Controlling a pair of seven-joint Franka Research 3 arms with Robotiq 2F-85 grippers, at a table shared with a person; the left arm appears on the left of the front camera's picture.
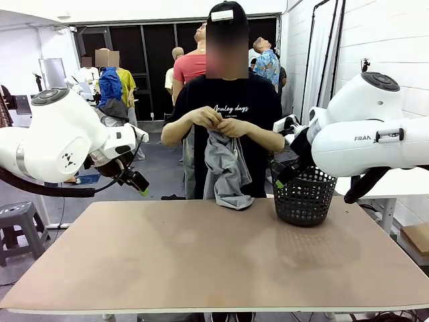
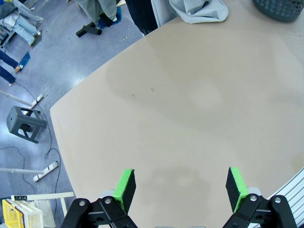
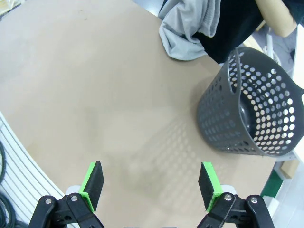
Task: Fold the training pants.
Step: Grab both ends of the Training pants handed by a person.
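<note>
Person's hands [image 1: 218, 123] hold the training pants [image 1: 226, 171] at the table's [image 1: 201, 261] far edge. Left gripper [image 2: 180, 172] and right gripper [image 3: 150, 167] gape wide, holding nothing.

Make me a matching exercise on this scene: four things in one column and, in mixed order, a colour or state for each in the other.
1 training pants
2 basket
3 left gripper
4 table

a dark, full of holes
b open, holding nothing
c grey, held up in the person's hands
d light brown, flat

Pairs: 1-c, 2-a, 3-b, 4-d
</note>
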